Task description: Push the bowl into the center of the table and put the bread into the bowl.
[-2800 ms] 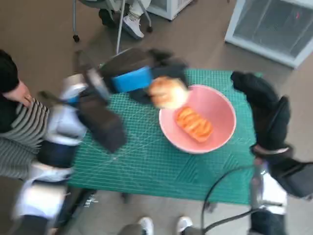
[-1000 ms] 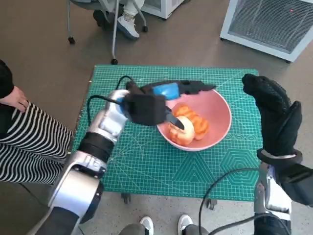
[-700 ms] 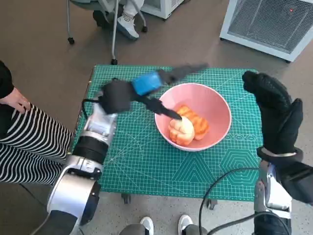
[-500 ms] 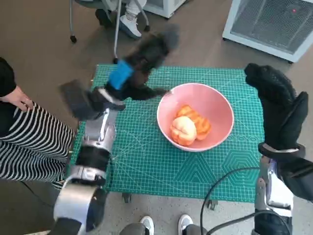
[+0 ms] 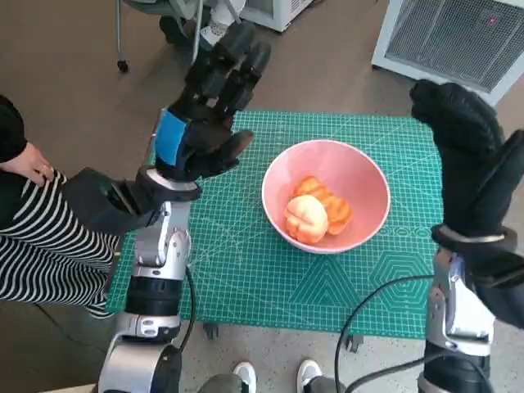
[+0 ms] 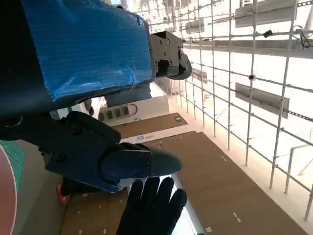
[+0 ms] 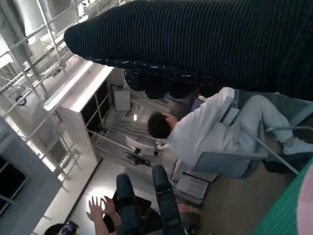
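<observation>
I see the bread (image 5: 306, 219) lying in the bowl (image 5: 360, 176) mid-worktop (image 5: 246, 270); my left hand (image 5: 209, 106), spread and holding nothing, is nearer, raised off its left; right hand (image 5: 467, 155) likewise bare

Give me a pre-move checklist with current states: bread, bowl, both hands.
1. Bread in bowl: ok. Two pieces of bread lie inside the pink bowl.
2. Bowl centred on the green mat: cannot tell for sure; it sits somewhat toward the robot's right half, not at the edge.
3. Left robot hand free of load: ok. It is raised above the mat's far left part, fingers spread, holding nothing.
4. Right robot hand free of load: ok. Gloved, raised beside the bowl's right, nothing in it.
5. Hands off the bowl: ok. Neither touches it.
6. Bystanders: not ok. A person in a striped top is close by the left arm.
</observation>
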`<state>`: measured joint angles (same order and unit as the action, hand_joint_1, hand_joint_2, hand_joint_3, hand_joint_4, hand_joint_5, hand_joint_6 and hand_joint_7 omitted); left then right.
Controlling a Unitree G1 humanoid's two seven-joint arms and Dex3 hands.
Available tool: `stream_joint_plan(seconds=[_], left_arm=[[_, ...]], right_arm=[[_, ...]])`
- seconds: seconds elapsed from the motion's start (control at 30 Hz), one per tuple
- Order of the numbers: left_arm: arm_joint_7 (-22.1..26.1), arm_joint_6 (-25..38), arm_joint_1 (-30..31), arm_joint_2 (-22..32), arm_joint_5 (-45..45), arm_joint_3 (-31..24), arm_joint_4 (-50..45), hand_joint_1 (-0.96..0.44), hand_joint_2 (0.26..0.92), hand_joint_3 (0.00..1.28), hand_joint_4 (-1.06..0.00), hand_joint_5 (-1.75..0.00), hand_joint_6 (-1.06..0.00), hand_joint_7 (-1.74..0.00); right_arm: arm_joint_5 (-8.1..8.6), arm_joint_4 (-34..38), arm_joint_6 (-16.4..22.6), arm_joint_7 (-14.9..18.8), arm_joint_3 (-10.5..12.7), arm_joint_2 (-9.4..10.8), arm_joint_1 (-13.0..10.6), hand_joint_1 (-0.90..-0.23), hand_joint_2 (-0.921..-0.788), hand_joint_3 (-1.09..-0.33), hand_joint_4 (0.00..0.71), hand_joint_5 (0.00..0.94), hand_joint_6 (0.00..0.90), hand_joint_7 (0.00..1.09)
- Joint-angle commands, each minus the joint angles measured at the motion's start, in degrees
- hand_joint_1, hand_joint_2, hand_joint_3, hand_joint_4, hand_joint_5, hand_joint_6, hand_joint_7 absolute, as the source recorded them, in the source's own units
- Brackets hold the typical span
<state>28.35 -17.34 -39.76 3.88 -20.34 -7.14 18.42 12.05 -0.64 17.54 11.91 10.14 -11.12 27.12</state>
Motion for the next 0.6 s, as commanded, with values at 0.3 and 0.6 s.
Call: stream_joint_plan(seconds=[0.3, 0.6], left_arm=[[0.9, 2.6, 1.8, 1.9, 0.7, 1.7, -3.6, -0.78, 0.921, 0.49, -0.11, -0.04, 0.0, -0.53], [0.4, 2.5, 2.1, 1.8, 0.9, 1.8, -4.2, -0.78, 0.921, 0.49, -0.1, -0.04, 0.0, -0.51]], right_arm=[[0.06, 0.7, -1.2, 0.7, -0.6, -0.6, 0.9, -0.764, -0.921, -0.781, 0.129, 0.0, 0.045, 0.51], [0.31, 1.6, -1.1, 1.3, -0.4, -1.0, 1.2, -0.749, -0.921, -0.782, 0.126, 0.0, 0.044, 0.51]])
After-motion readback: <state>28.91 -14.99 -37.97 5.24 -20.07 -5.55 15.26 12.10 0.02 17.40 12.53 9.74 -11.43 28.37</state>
